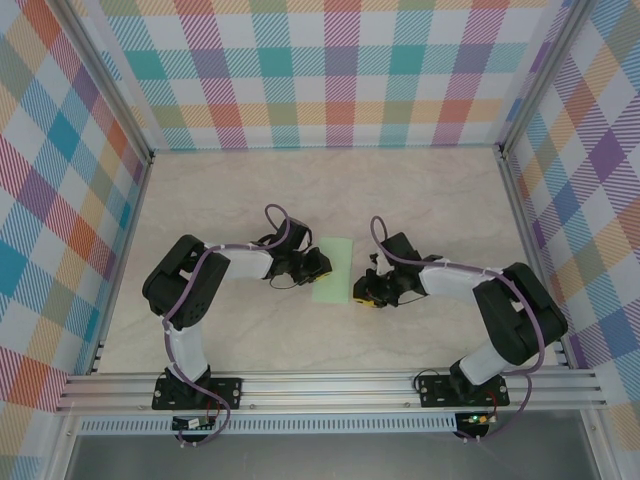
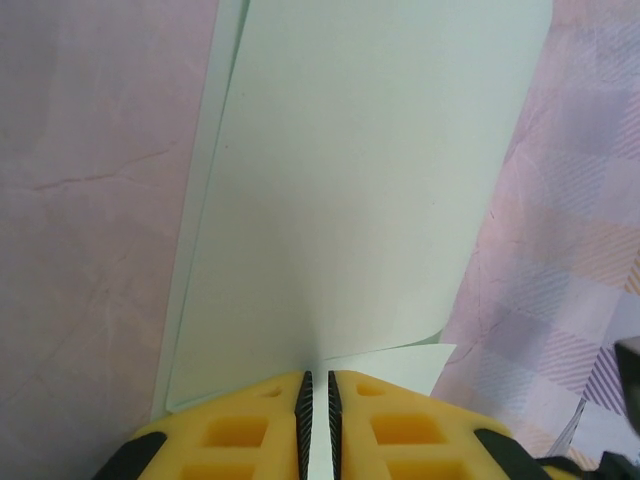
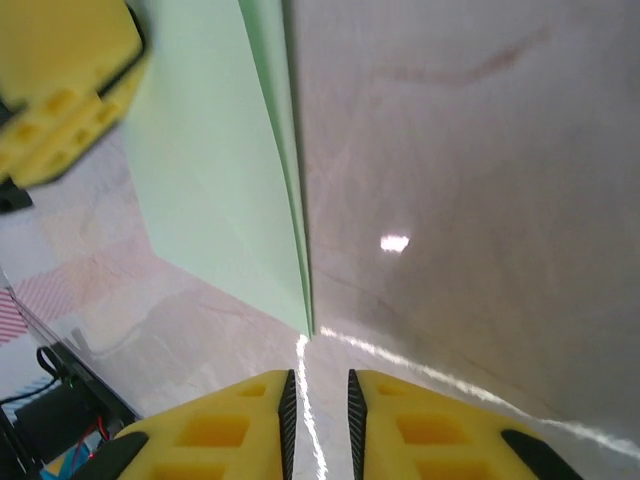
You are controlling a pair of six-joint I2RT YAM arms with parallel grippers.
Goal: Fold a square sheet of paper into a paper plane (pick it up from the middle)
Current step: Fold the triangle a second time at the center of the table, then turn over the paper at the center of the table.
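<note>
- Tabletop (image 1: 430, 190): pale cream, marbled, with faint veining. The surface is flat and has a sheen.
- Light spot (image 3: 395, 242): a small bright reflection on the tabletop, seen from the right wrist, with a thin glare streak below it.
- Back wall (image 1: 330, 70): an upright panel along the far edge of the tabletop. Its plaid is teal, orange, pink, yellow and purple on white.
- Left side wall (image 1: 50, 200) and right side wall (image 1: 590, 180): same plaid, flanking the tabletop.
- Left corner post (image 1: 105, 80) and right corner post (image 1: 545, 75): bare metal, where the side walls join the back wall.
- Aluminium rail (image 1: 330, 390): silver and slotted, running across the near edge.
- Grey strip (image 1: 330, 455): plain, just below the rail.
</note>
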